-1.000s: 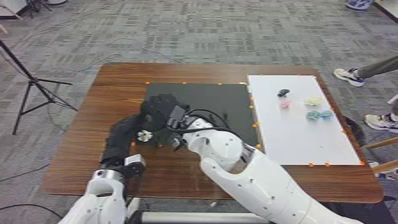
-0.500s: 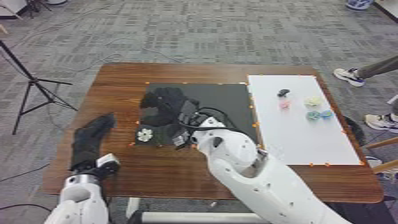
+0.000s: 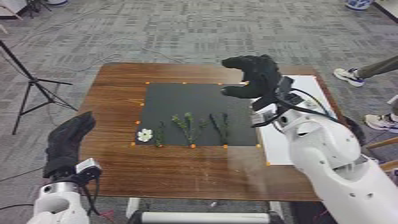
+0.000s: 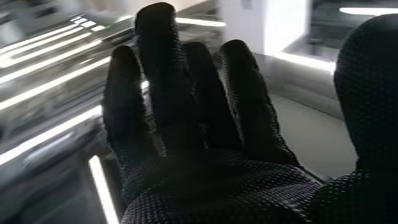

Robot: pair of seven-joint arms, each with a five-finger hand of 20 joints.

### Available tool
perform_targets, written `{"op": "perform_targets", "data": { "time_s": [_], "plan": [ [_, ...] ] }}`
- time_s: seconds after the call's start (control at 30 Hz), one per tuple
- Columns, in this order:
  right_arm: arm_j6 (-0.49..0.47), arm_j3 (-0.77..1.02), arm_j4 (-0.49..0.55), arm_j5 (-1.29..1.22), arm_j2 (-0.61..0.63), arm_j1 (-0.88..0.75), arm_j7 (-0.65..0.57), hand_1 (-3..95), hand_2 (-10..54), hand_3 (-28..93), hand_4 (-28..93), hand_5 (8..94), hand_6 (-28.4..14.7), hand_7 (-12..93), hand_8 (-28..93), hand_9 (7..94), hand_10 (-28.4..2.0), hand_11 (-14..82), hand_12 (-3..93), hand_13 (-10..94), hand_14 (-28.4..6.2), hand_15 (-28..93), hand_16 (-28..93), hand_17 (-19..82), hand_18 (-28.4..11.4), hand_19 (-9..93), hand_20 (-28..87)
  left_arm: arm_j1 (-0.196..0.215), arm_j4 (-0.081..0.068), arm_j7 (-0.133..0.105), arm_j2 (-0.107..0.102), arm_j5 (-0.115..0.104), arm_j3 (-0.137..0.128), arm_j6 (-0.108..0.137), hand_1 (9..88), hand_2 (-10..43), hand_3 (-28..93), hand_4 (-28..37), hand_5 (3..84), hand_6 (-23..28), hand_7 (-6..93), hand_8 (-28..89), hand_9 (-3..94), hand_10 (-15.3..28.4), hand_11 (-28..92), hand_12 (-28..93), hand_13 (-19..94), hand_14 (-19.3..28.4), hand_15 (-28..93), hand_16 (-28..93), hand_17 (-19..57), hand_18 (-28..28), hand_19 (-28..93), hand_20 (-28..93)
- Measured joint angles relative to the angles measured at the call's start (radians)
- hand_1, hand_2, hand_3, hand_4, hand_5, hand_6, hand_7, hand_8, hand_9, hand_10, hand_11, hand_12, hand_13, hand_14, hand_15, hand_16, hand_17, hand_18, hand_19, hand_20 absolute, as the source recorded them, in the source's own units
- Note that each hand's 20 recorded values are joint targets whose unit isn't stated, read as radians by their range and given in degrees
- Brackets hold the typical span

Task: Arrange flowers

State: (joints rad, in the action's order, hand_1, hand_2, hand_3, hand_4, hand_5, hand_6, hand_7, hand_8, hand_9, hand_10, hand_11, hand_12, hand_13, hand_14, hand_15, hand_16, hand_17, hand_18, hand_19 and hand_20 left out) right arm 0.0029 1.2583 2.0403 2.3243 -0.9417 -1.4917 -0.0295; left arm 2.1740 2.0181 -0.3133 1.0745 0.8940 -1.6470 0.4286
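Counted: two gloved hands, one white flower and three groups of green stems, namely a thin stem just beside the flower, a leafy middle group and a darker right-hand group. The number of single stems within the groups cannot be certified. The right hand is spread wide, fingers straight and thumb well away from them, with nothing held; it is located above the far right part of the dark mat. The left hand is partly closed with its fingers bent, holding nothing, over the left side of the table. The white flower lies at the near left corner of the mat, nearer and to the left of the right hand, well apart from it, and to the right of the left hand. The stem groups lie along the near part of the mat, also nearer than the right hand. The surface is a brown wooden table, with orange markers at the mat's edges and a white sheet to the right, partly covered by the right arm. The room has a grey patterned carpet and a black tripod at left; bright strip lights appear in the wrist view.
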Motion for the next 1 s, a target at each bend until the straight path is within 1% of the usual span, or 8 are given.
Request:
{"op": "perform_targets", "data": {
  "time_s": [0.1,0.3,0.4,0.63,0.8,1.0],
  "plan": [
    [0.0,0.063,-0.039,0.024,0.044,-0.016,-0.02,27.2,-9.5,73,-23,46.0,-2.6,16,-8,50.3,-14.1,7.6,16.7,58,-14.0,37,27,24,-22.6,60,46,0.0,0.0,0.004,0.001,0.004,0.005,-0.001,27.4,7.2,71,-24.1,49.5,2.3,19.6,-8,47.4,12.9,21,12,37,16.6,17,-2,4.9,10.9,8,16],
    [0.015,0.098,-0.22,0.139,0.085,-0.004,-0.022,28.8,-9.5,74,-24,47.7,-1.4,19,-9,53.2,-12.7,9.5,16.3,60,-12.8,37,27,25,-22.4,62,47,0.0,0.0,0.011,0.004,0.015,0.014,-0.007,27.6,7.1,71,-23.8,49.6,2.2,19.8,-8,48.0,13.0,21,12,38,16.7,18,-2,4.9,10.9,8,16],
    [0.024,0.146,-0.285,0.174,0.087,-0.024,-0.019,29.5,-9.5,75,-24,48.2,-1.3,19,-10,53.4,-12.6,9.9,16.3,61,-12.8,38,27,25,-22.3,63,48,0.001,0.001,0.014,0.006,0.02,0.016,-0.013,27.6,7.1,71,-23.6,49.8,2.3,19.6,-8,48.2,13.0,21,12,38,16.7,18,-2,4.9,10.9,8,16],
    [0.027,0.267,-0.322,0.177,0.093,-0.131,-0.022,29.8,-9.5,74,-24,48.4,-1.2,20,-10,53.4,-12.9,10.3,16.6,61,-12.7,38,28,25,-22.2,63,48,0.022,0.01,0.014,0.015,0.02,0.014,-0.017,27.7,6.9,70,-23.3,50.1,2.3,19.6,-8,48.4,13.1,21,12,38,16.7,18,-2,4.8,11.0,8,16],
    [0.031,0.276,-0.347,0.194,0.094,-0.179,-0.02,30.1,-9.5,75,-24,49.7,-0.7,21,-11,55.3,-12.4,11.6,16.7,61,-12.6,41,28,25,-22.4,63,48,0.031,0.011,0.014,0.017,0.02,0.014,-0.022,27.7,6.8,70,-23.1,50.2,2.4,19.6,-8,48.6,13.1,21,12,38,16.6,18,-2,4.8,11.0,8,16],
    [0.041,0.266,-0.407,0.245,0.081,-0.184,-0.001,30.4,-9.5,75,-25,50.0,-0.6,22,-11,55.5,-12.3,12.0,16.6,61,-12.6,42,29,25,-22.4,64,48,0.029,0.011,0.016,0.017,0.021,0.015,-0.032,27.8,6.8,70,-23.1,50.2,2.4,19.4,-8,48.6,13.1,22,12,38,16.6,19,-2,4.8,11.1,8,16]
  ]
}}
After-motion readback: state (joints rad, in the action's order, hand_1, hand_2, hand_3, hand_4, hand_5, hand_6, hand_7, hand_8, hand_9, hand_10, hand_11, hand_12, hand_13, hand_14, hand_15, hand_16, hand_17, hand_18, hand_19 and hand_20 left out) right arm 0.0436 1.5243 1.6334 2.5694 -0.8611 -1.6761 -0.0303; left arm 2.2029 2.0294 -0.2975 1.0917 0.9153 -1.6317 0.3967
